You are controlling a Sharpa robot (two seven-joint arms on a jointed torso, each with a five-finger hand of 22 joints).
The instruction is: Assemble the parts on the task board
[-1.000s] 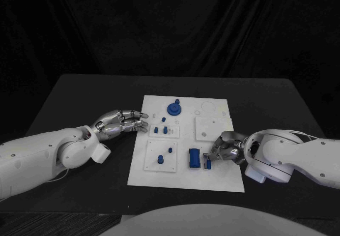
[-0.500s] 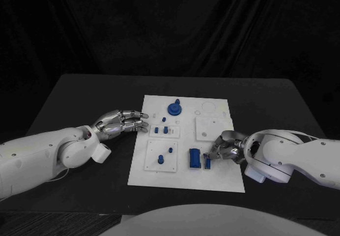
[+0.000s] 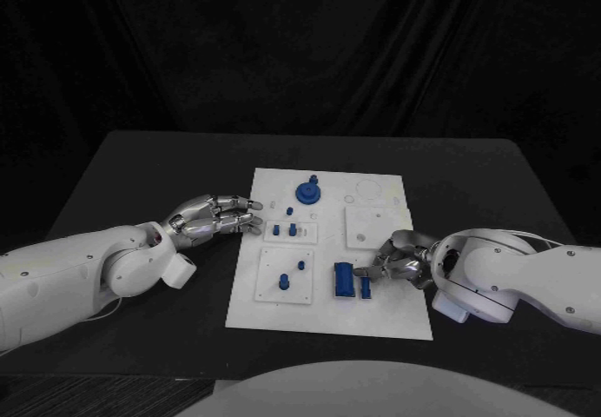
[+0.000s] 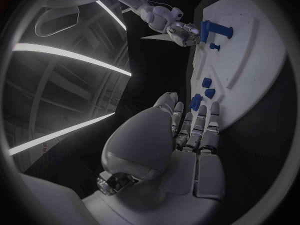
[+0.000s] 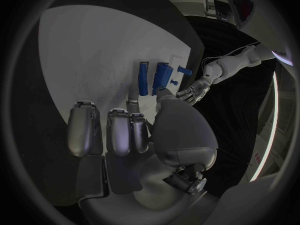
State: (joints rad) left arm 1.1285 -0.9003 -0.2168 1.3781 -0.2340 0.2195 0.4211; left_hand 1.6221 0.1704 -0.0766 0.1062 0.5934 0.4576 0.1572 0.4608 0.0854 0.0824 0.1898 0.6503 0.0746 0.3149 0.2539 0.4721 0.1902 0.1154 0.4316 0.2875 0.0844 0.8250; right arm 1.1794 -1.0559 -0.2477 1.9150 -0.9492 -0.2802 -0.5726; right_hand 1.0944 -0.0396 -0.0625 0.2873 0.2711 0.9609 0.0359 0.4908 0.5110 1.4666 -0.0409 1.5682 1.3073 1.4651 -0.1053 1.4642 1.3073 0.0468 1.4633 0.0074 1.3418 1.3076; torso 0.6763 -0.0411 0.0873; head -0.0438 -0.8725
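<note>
Head view: your task board (image 3: 376, 317) lies mid-table with bare table around its edges; the right hand (image 3: 391, 261) has a fingertip at a slim blue part (image 3: 366, 287) beside the blue block (image 3: 342, 280). Left wrist view: the left hand (image 4: 187, 130) hovers empty, fingers loosely apart, at the board's left edge.

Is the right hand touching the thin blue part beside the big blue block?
Cannot tell. In the right wrist view the right hand has a fingertip ending at the thin blue part, with neither contact nor gap plain.

You get no readable text here: nothing legible on the task board (image 3: 328, 306), its blue parts (image 3: 342, 281), or either arm, no labels, brands or numbers.
</note>
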